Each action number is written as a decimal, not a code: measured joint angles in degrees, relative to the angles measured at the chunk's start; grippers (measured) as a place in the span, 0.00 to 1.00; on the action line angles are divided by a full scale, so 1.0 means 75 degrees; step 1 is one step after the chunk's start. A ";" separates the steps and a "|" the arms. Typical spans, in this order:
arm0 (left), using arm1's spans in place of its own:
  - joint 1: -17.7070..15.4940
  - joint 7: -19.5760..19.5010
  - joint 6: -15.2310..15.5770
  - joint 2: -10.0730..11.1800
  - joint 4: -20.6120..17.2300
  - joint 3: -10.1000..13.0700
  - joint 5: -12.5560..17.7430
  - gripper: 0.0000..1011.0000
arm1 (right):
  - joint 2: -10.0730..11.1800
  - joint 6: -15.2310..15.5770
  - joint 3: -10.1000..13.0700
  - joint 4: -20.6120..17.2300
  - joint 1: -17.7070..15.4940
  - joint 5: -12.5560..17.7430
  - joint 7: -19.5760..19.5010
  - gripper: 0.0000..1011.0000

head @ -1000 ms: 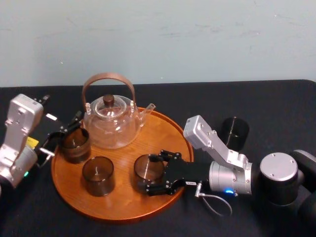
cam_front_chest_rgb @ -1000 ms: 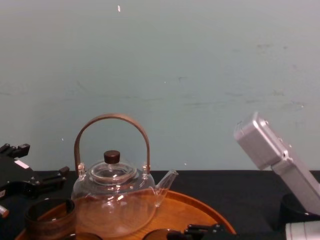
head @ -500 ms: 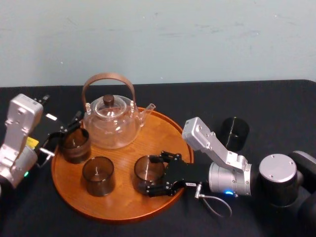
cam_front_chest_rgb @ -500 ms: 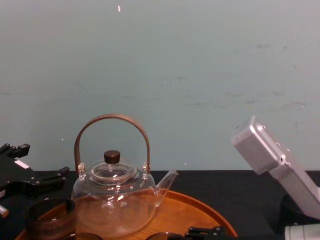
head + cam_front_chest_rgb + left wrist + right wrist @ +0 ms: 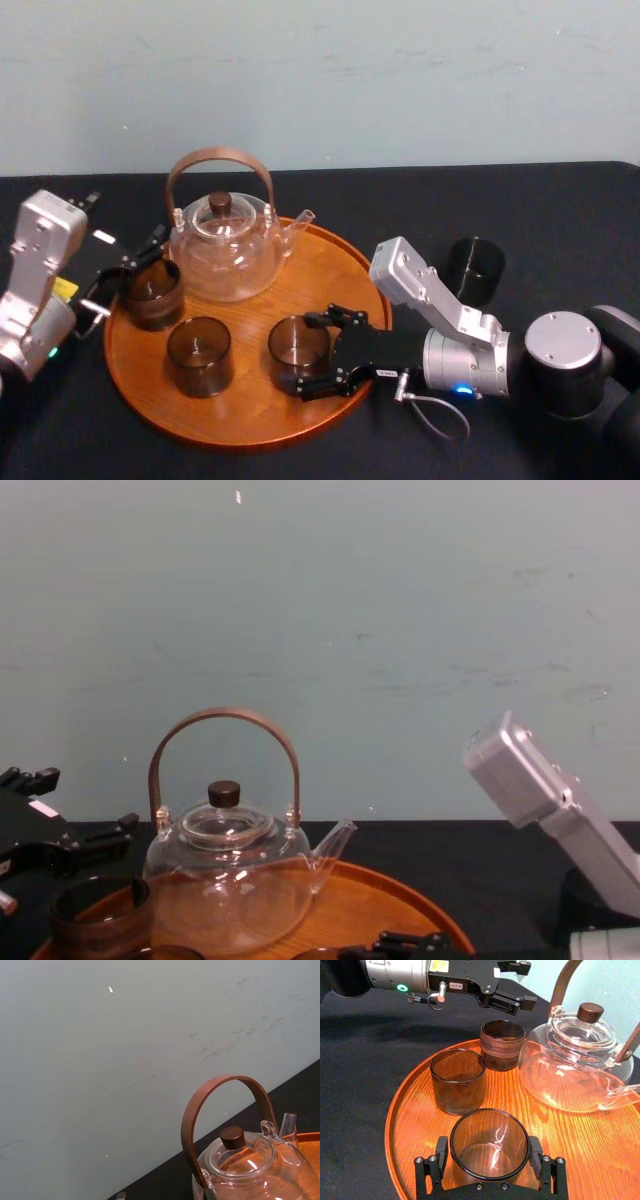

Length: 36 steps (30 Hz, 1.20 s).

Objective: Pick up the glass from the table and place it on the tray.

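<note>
Smoky brown glass tumbler [image 5: 489, 1142] on the round orange-brown wooden tray [image 5: 340, 270], flanked on both sides by the open right claw [image 5: 308, 356].
It sits just inside the tray's near right rim, apart from a second brown tumbler [image 5: 198, 355] on its left, with bare wood up to the clear glass teapot [image 5: 225, 250]. The left claw [image 5: 128, 270] is spread at the left rim, just beside a dark banded cup [image 5: 152, 292]. A black cup [image 5: 473, 268] stands alone on the black-clothed bench [image 5: 560, 220], outside the right rim.

You're getting soft, even light; glints are popping on the teapot [image 5: 570, 1070], faint shadow's lying across the table [image 5: 360, 1085].
</note>
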 joint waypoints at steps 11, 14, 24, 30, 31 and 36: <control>0.0000 0.0000 0.0000 0.0000 0.0000 0.0000 0.0000 0.99 | 0.0000 -0.0001 0.0007 0.0000 0.0000 0.0008 0.0008 0.99; 0.0001 0.0000 0.0000 0.0000 0.0000 0.0000 0.0000 0.99 | 0.0000 -0.0001 0.0007 0.0000 0.0000 0.0010 0.0010 0.99; 0.0000 0.0000 0.0000 0.0000 0.0000 0.0000 0.0000 0.99 | 0.0457 0.0031 0.0213 -0.0489 -0.0277 0.0253 0.0152 0.99; 0.0000 0.0000 0.0000 0.0000 0.0000 0.0000 0.0000 0.99 | 0.0897 0.0089 0.0404 -0.0928 -0.0572 0.0448 0.0179 0.99; 0.0000 0.0000 0.0000 0.0000 0.0000 0.0000 0.0000 0.99 | 0.0956 0.0093 0.0430 -0.0987 -0.0613 0.0478 0.0183 0.99; 0.0000 0.0000 0.0000 0.0000 0.0000 0.0000 0.0000 0.99 | 0.1374 0.0048 0.0615 -0.1372 -0.0891 0.0676 0.0260 0.99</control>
